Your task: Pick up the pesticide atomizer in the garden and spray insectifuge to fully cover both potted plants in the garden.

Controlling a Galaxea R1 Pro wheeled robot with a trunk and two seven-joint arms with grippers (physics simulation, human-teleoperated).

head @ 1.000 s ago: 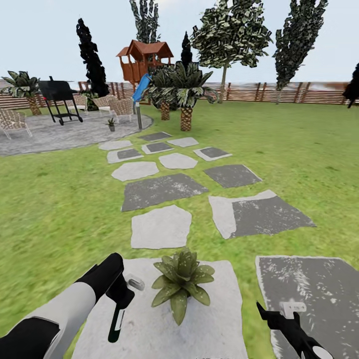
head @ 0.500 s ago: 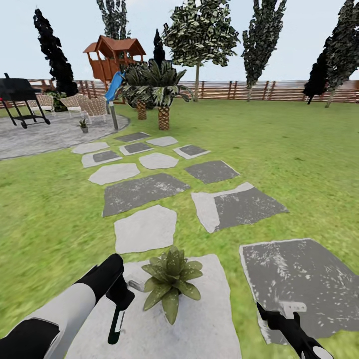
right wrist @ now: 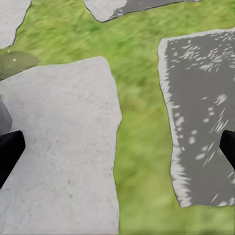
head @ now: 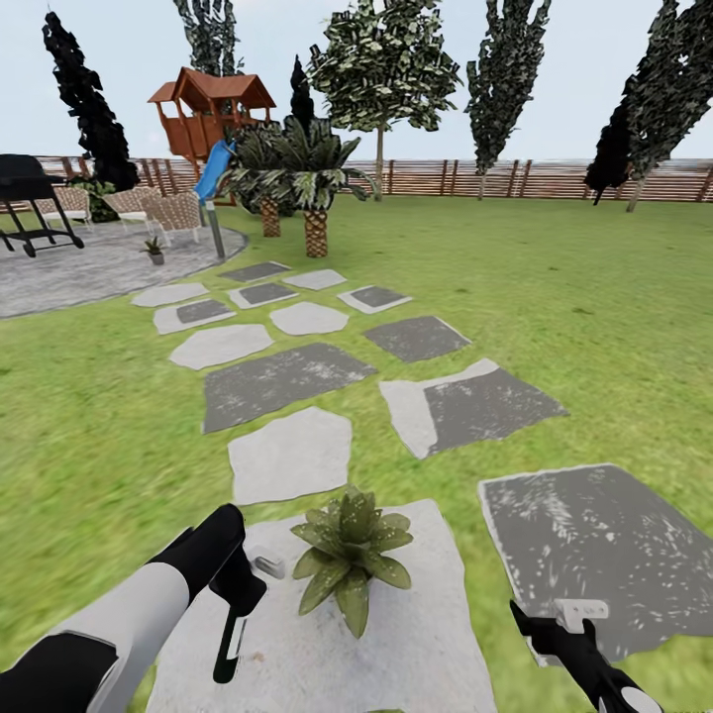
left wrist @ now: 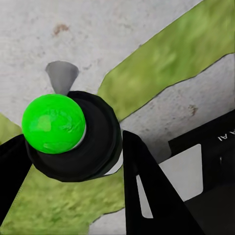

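the pesticide atomizer point(head: 235, 634) hangs upright in my left gripper point(head: 241, 597), long axis vertical, green-and-black spray head point(head: 267, 565) up top and pointing toward the nearer potted plant point(head: 352, 557). in the left wrist view my fingers point(left wrist: 149, 188) clamp the bottle from both sides, its green end facing the lens. that plant sits on a pale stepping stone point(head: 416, 634) just beside the nozzle. a second potted plant point(head: 153, 249) stands far off on the patio point(head: 89, 272). my right gripper point(head: 555, 634) hovers over the lawn point(head: 584, 297), fingers wide apart, holding nothing.
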